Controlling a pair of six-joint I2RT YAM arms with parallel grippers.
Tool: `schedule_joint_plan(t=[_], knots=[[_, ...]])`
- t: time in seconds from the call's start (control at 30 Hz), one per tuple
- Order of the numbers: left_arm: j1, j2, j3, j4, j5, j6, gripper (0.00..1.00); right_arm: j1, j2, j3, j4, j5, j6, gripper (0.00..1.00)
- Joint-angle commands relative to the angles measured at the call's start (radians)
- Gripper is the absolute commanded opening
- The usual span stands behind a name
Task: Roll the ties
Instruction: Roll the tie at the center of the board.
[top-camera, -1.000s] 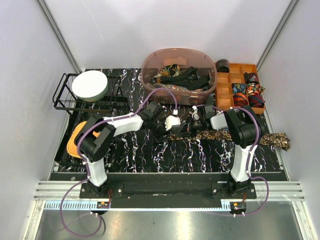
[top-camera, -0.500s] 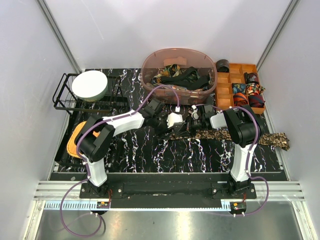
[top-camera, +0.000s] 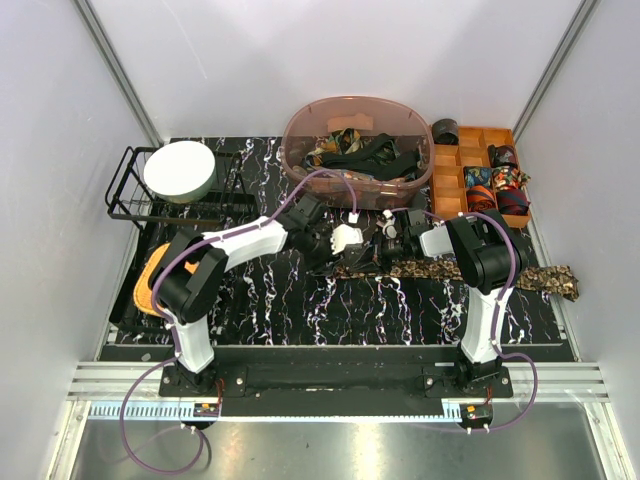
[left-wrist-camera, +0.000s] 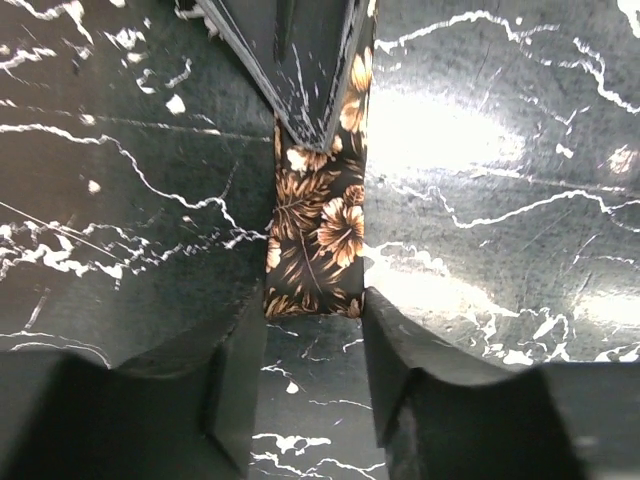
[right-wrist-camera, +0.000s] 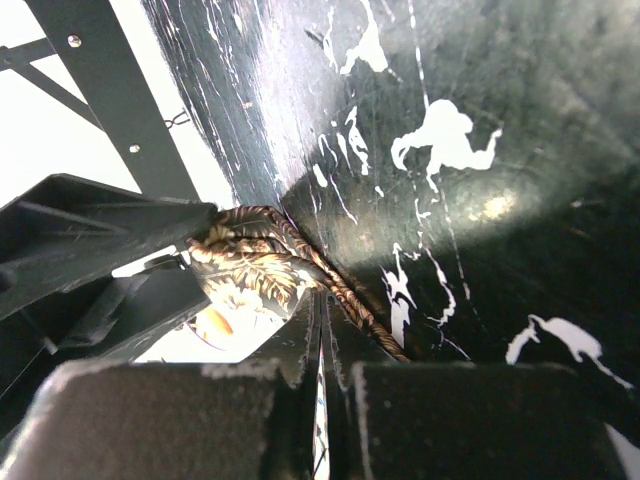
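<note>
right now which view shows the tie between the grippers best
Top external: only it shows most of the tie, stretched out rightward. Left wrist shows just its floral end, close and sharp; right wrist shows just a bunched fold.

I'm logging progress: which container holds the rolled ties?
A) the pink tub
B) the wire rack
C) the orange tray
C: the rolled ties sit in compartments of the orange tray, while the tub holds only loose ones and the rack holds a white bowl.
</note>
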Motion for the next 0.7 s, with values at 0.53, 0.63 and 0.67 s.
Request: schedule_joint_plan(t=[0.53, 0.63, 0.67], knots=[[-0.088, 0.144, 0.167, 0.097, 0.084, -0.101, 0.38, -0.005, 0.081, -0.031, -0.087, 0.145, 0.017, 0.00], [-0.089, 0.164, 0.166, 0.093, 0.061, -0.089, 0.38, -0.007, 0.073, -0.033, -0.087, 0.136, 0.025, 0.00], [-0.089, 0.174, 0.164, 0.076, 0.044, -0.077, 0.38, -0.005, 0.070, -0.031, -0.087, 0.133, 0.025, 0.00]])
